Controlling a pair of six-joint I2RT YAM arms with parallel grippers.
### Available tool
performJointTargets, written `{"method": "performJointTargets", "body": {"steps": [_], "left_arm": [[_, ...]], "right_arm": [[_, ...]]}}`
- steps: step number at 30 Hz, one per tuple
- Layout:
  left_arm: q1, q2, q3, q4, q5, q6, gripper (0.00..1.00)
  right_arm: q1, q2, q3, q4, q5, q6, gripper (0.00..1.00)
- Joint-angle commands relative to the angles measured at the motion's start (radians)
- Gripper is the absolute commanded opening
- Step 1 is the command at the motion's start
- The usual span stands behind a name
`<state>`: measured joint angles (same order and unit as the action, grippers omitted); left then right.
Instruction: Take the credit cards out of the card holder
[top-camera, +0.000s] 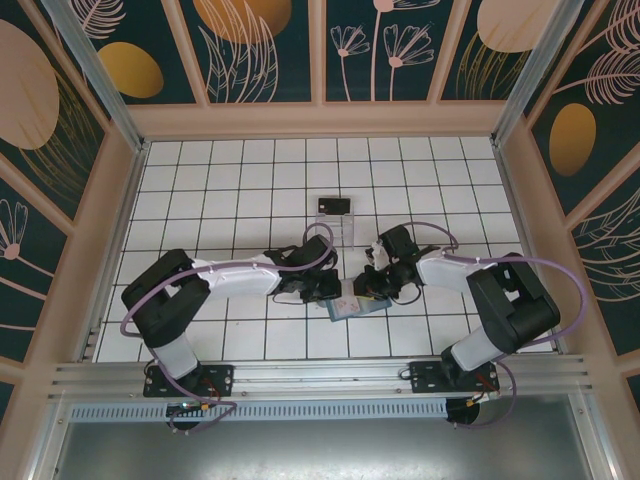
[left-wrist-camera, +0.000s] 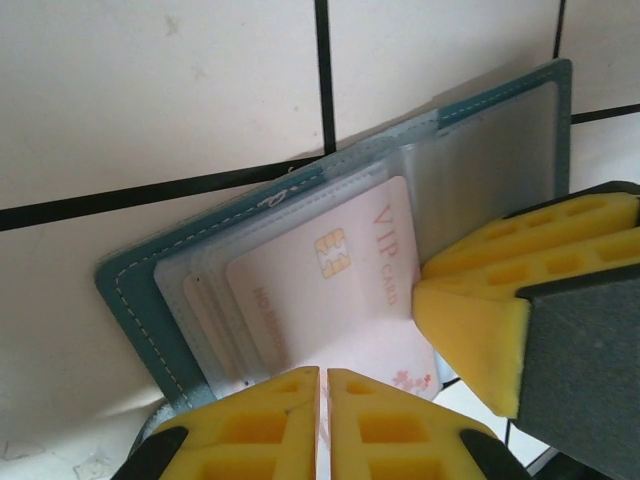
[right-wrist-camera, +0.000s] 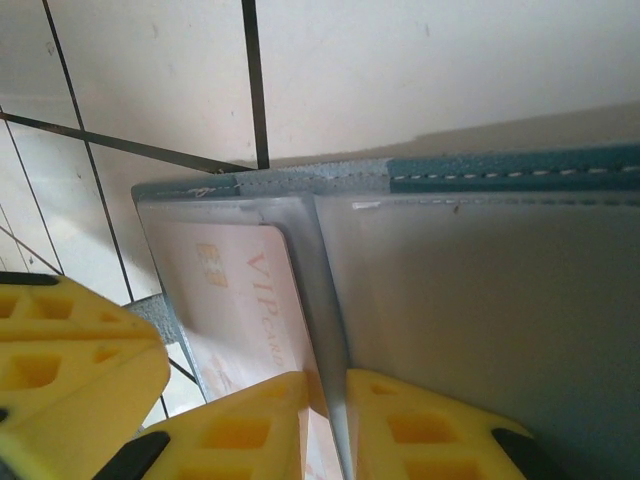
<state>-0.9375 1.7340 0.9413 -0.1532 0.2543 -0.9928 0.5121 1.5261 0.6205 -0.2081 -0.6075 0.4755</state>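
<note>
The teal card holder (left-wrist-camera: 128, 292) lies open on the tiles between both arms, its clear sleeves fanned out. The pale credit card (left-wrist-camera: 330, 300) with a chip and pinkish "VIP CARD" print sticks partly out of a sleeve. My left gripper (left-wrist-camera: 323, 375) is shut on that card's near edge. My right gripper (right-wrist-camera: 335, 385) is part open around a clear sleeve leaf of the card holder (right-wrist-camera: 500, 170), right beside the pale card (right-wrist-camera: 235, 300). From above, the left gripper (top-camera: 325, 290) and right gripper (top-camera: 368, 288) meet over the holder (top-camera: 352, 306). The dark credit card (top-camera: 335, 207) lies farther back.
A clear plastic tray (top-camera: 342, 233) stands just behind the grippers, with the dark card at its far end. White tiled floor runs to the patterned walls at the back, left and right. The two arms crowd the middle near strip.
</note>
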Motion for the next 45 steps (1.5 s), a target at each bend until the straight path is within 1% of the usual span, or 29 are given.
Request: {"method": "performJointTargets", "body": {"steps": [1, 7, 12, 22, 26, 30, 32, 34, 39, 45], "left_arm": [[-0.006, 0.024, -0.015, -0.015, -0.005, 0.005, 0.12], [-0.004, 0.043, -0.016, -0.034, -0.014, 0.015, 0.12], [-0.006, 0.059, -0.017, -0.05, -0.027, 0.023, 0.12], [-0.004, 0.081, -0.017, -0.086, -0.058, 0.034, 0.12], [-0.004, 0.086, -0.017, -0.088, -0.058, 0.035, 0.12], [-0.005, 0.087, -0.015, -0.088, -0.056, 0.035, 0.12], [-0.005, 0.084, -0.016, -0.087, -0.056, 0.036, 0.12], [-0.005, 0.084, -0.016, -0.088, -0.056, 0.034, 0.12], [-0.005, 0.083, -0.013, -0.092, -0.058, 0.037, 0.12], [-0.005, 0.082, -0.012, -0.123, -0.077, 0.048, 0.13]], "right_arm": [[-0.004, 0.02, -0.033, 0.027, -0.002, -0.017, 0.19], [-0.004, 0.013, -0.054, 0.073, -0.054, -0.002, 0.19], [-0.004, 0.014, -0.056, 0.081, -0.066, -0.001, 0.19], [-0.004, 0.007, -0.06, 0.104, -0.099, 0.007, 0.13], [-0.003, 0.017, -0.064, 0.116, -0.127, 0.005, 0.17], [-0.003, 0.026, -0.067, 0.124, -0.141, 0.002, 0.16], [-0.003, 0.032, -0.065, 0.12, -0.145, -0.002, 0.17], [-0.003, 0.034, -0.065, 0.121, -0.147, -0.005, 0.16], [-0.003, 0.024, -0.062, 0.114, -0.131, -0.005, 0.07], [-0.019, -0.024, -0.075, 0.083, -0.08, -0.001, 0.04]]}}
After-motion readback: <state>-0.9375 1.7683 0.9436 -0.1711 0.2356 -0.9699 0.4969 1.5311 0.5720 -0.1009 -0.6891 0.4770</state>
